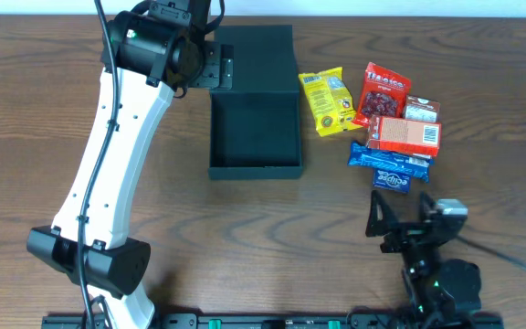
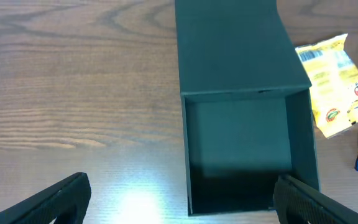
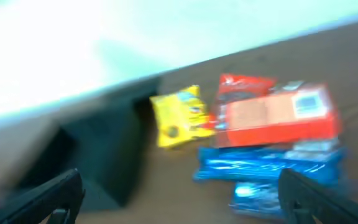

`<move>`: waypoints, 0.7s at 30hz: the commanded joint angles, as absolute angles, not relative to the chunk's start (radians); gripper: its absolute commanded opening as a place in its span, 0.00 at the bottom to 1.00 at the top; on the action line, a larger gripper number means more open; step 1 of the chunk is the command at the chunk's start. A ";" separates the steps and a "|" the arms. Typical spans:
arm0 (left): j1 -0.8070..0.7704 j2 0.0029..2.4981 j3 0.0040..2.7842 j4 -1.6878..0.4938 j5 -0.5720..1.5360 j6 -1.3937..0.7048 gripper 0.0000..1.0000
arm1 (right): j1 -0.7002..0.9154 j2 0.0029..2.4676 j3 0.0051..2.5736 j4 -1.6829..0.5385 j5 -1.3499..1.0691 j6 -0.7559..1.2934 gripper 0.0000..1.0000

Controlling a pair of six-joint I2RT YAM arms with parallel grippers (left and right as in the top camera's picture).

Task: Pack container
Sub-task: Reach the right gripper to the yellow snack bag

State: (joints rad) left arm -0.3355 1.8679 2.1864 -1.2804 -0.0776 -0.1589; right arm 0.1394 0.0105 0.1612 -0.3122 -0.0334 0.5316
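Note:
The container (image 1: 254, 137) is a dark green-black box in the middle of the table. Its flap lid (image 1: 258, 50) lies open at the back and its inside is empty. It also shows in the left wrist view (image 2: 241, 149) and, blurred, in the right wrist view (image 3: 98, 155). My left gripper (image 1: 215, 66) is open and empty over the box's left wall, beside the lid; it shows wide open in the left wrist view (image 2: 180, 186). My right gripper (image 1: 386, 219) is open and empty near the front, below the snacks, as the right wrist view (image 3: 179, 186) shows.
Right of the box lie a yellow packet (image 1: 327, 100), a red packet (image 1: 382, 90), an orange-red carton (image 1: 403, 135) and two blue packets (image 1: 389, 160). The left arm (image 1: 108, 155) stretches across the table's left side.

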 commanded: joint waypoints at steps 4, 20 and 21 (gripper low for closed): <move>-0.331 1.872 2.193 -1.273 -0.073 -0.149 0.95 | 0.132 0.006 0.159 -0.301 -0.081 1.213 0.99; -0.306 1.872 2.193 -1.250 -0.062 -0.108 0.95 | 0.046 0.785 0.591 -0.010 -0.281 0.553 0.99; -0.299 1.872 2.193 -1.250 -0.062 -0.108 0.95 | 0.042 0.877 0.675 -0.042 -0.296 0.497 0.99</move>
State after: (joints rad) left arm -0.3210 1.8679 2.1864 -1.2514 -0.0666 -0.1261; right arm 0.0605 0.7002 0.5079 -0.0048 -0.1970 0.7204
